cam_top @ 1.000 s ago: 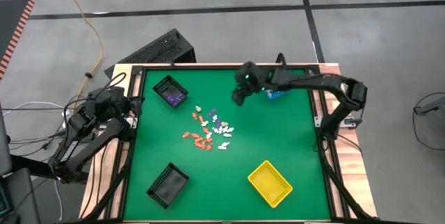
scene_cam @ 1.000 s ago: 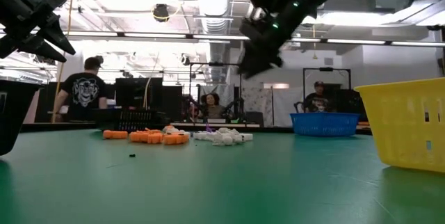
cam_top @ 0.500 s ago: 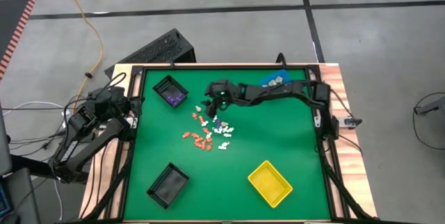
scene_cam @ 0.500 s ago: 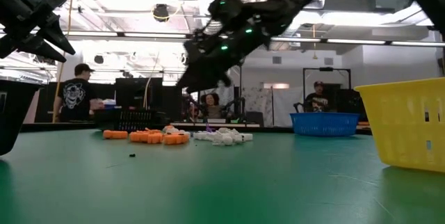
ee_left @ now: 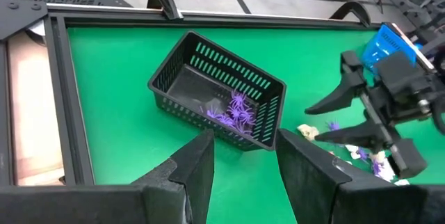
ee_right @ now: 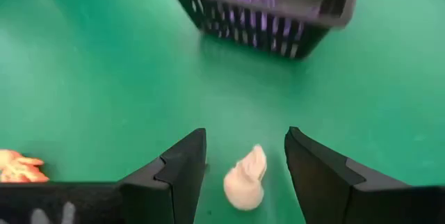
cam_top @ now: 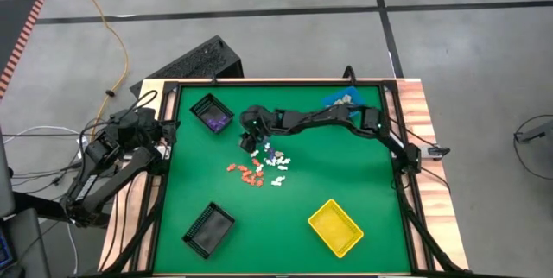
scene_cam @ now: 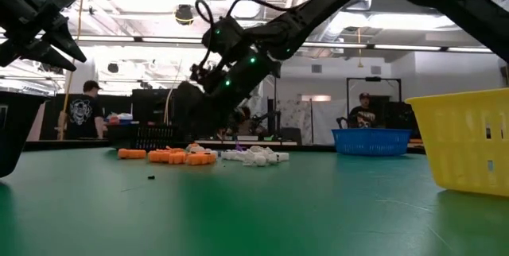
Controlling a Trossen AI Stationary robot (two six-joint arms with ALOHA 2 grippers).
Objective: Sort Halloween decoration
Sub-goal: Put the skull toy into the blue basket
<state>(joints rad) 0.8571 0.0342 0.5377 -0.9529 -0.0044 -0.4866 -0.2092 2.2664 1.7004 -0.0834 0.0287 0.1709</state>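
Note:
The Halloween decoration pieces lie loose in a small pile mid-table: orange, white, purple and beige. In the low view the pile is a thin row on the green. My right gripper is open and low over the pile's far left edge. In its wrist view the right gripper has a finger on either side of one beige piece, which lies on the table. My left gripper is open and waits at the table's left edge, high in the low view.
A black bin holding purple pieces sits just left of and beyond my right gripper. Another black bin and a yellow bin stand near the near edge. A blue bin is at the far edge. People show in the room behind.
My right arm has swung from the blue bin at the far edge toward the table's left and come down, stretching out until its gripper is low over the far left edge of the pile. The pieces have not moved.

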